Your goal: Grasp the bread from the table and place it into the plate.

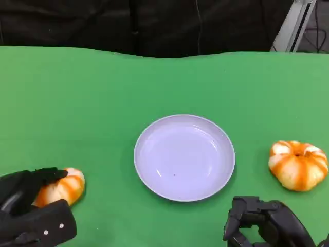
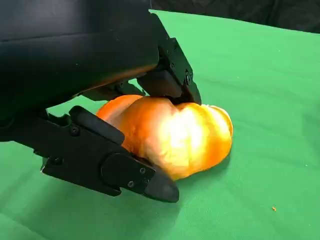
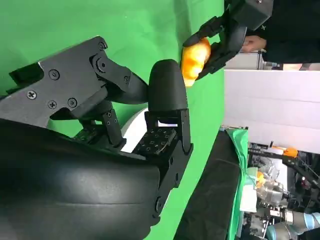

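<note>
An orange-and-white bread (image 1: 64,186) lies on the green table near its front left. My left hand (image 1: 28,206) is open around it. In the left wrist view the black fingers (image 2: 125,172) stand open on both sides of the bread (image 2: 185,137) while it rests on the cloth. The round white plate (image 1: 154,128) stands empty at the table's middle, to the right of this bread. My right hand (image 1: 264,221) hovers at the front right, holding nothing, with its fingers (image 3: 167,95) closed. The right wrist view also catches the left hand (image 3: 235,25) around the bread (image 3: 195,59).
A second orange-and-white bread (image 1: 298,164) lies right of the plate, beyond my right hand. The green cloth (image 1: 103,92) runs to a dark backdrop at the far edge. A metal frame (image 1: 295,23) stands at the back right. A person's hand (image 3: 252,42) shows beside the table.
</note>
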